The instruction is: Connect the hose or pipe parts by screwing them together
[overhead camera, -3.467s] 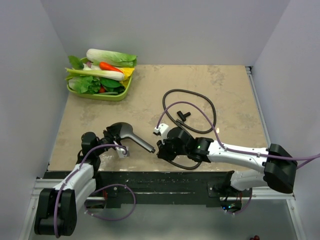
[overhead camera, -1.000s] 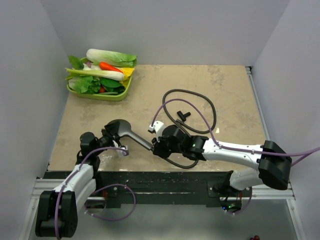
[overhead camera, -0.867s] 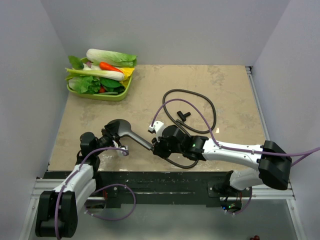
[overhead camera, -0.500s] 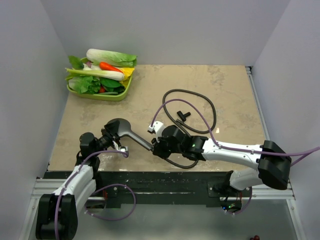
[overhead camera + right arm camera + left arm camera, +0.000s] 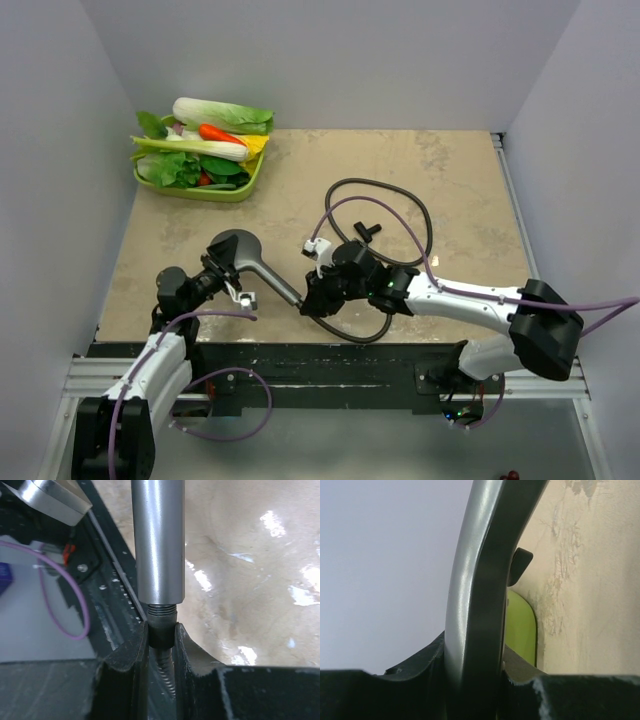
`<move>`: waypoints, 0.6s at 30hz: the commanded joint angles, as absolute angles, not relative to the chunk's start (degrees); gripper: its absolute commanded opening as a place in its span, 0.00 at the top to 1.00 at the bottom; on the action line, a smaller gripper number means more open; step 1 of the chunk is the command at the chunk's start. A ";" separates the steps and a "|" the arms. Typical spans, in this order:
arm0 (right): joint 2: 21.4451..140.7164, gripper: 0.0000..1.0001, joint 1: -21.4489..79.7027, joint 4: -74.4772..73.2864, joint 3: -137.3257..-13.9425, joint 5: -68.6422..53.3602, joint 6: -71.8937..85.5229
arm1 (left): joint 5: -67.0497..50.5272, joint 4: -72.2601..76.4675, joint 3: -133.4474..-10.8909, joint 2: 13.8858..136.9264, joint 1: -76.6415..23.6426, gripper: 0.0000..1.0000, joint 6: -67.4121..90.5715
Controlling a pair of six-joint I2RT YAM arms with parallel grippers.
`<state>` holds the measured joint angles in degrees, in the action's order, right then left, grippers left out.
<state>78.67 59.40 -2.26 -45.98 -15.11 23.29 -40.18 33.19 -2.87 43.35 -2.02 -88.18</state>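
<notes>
The dark grey shower head (image 5: 236,247) is lifted at the front left, its handle (image 5: 282,284) slanting down to the right. My left gripper (image 5: 220,266) is shut on the head's rim (image 5: 477,580), which fills the left wrist view between the jaws. My right gripper (image 5: 311,294) is shut on the hose's end nut (image 5: 161,632), which sits on the threaded tip (image 5: 162,611) of the handle (image 5: 157,540); a few threads still show above the nut. The thin dark hose (image 5: 426,226) loops across the table behind the right arm, and its other end (image 5: 365,231) lies loose.
A green tray (image 5: 210,192) of toy vegetables stands at the back left, and its edge (image 5: 521,625) shows past the head in the left wrist view. Purple robot cables (image 5: 395,222) arc over the right arm. The black front rail (image 5: 320,365) runs just below both grippers.
The right wrist has rolled about the handle's axis with the nut in its jaws. The left arm has drawn the shower head slightly upward.
</notes>
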 commanded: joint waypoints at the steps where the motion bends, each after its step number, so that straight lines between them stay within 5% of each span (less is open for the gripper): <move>1: 76.20 1.00 56.35 22.30 -46.32 -27.67 31.97 | -48.51 38.32 2.29 41.84 -4.04 1.00 -87.28; 9: 79.10 1.00 52.83 34.88 -42.90 -35.33 40.77 | -47.99 37.71 2.20 40.61 -4.04 1.00 -86.40; 18: 87.88 1.00 49.13 68.70 -36.48 -44.82 62.12 | -48.08 38.50 1.15 39.55 -4.04 1.00 -81.40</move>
<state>85.65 50.04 34.37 -34.57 -41.91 49.12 -38.72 35.42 -2.87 40.51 -2.00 -85.25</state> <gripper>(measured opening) 0.205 0.343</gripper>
